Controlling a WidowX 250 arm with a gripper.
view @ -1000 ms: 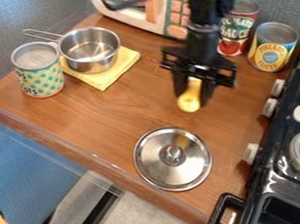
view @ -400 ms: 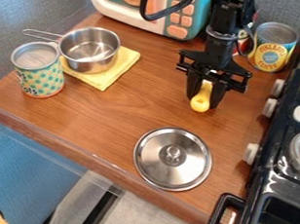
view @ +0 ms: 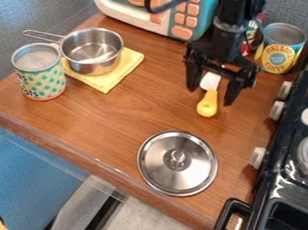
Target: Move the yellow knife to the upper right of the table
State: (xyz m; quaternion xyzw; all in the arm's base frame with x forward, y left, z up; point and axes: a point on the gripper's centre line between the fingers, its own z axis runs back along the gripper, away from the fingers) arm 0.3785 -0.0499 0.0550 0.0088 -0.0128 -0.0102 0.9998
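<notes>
At the upper right part of the table, my black gripper [view: 210,95] hangs with its two fingers spread apart, open. The yellow knife [view: 208,104] lies between and slightly in front of them, its yellow handle toward the camera and its pale white part running back under the gripper. A gap shows on both sides of the knife, and neither finger touches it. The knife's far end is hidden beneath the gripper.
A steel lid [view: 177,164] lies in front. Left are a steel pot [view: 91,52] on a yellow cloth [view: 123,73] and a dotted can [view: 39,73]. Behind stand a toy microwave [view: 184,19], a sauce can and a pineapple can [view: 280,49]. The stove [view: 298,148] borders the right.
My gripper moved right with the knife held in it and then opened around it. The knife now lies loose between the spread fingers, with its white part visible.
</notes>
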